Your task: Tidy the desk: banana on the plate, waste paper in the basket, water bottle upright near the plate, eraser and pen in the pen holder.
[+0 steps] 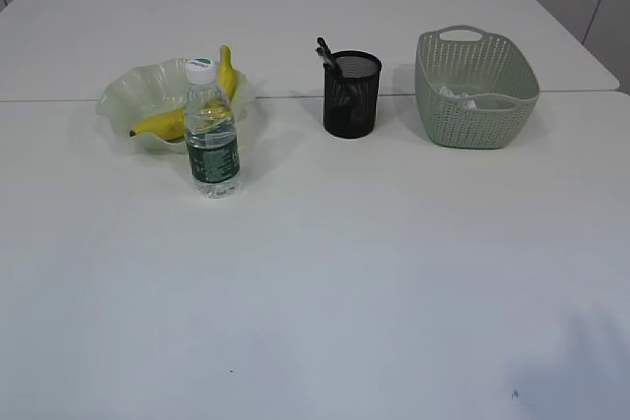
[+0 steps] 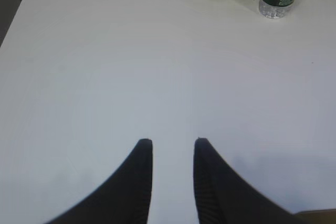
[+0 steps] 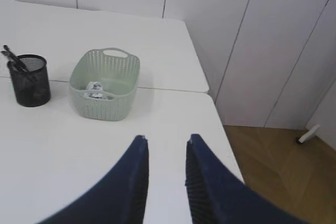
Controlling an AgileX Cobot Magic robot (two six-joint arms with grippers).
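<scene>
The desk [image 1: 315, 282] is bare across its whole near half in the exterior view, wide open room from 3 o'clock round to 9 o'clock. A seam runs across it just behind the row of things. In the right wrist view its right edge drops off to a wooden floor [image 3: 273, 156] at 3 to 4 o'clock, with wall panels behind.

The plate [image 1: 123, 95] sits at 10 o'clock, and the banana [image 1: 167, 123] lies in it, its long axis curving from low at 9 o'clock up to a tip at 12 o'clock by the far rim. The water bottle [image 1: 211, 135] stands upright, cap up, just in front of the plate at its 5 o'clock. The pen holder [image 1: 351, 95] stands near 12 o'clock with dark pens [image 1: 329, 54] leaning toward 11 o'clock. The basket [image 1: 476, 88] sits at 2 o'clock, long axis running away from the camera, waste paper [image 3: 94, 90] inside.

The left gripper [image 2: 173, 142] hovers over bare desk, jaws apart, holding nothing. The right gripper [image 3: 164, 139] has its jaws likewise parted and empty, the basket at its 11 o'clock.
</scene>
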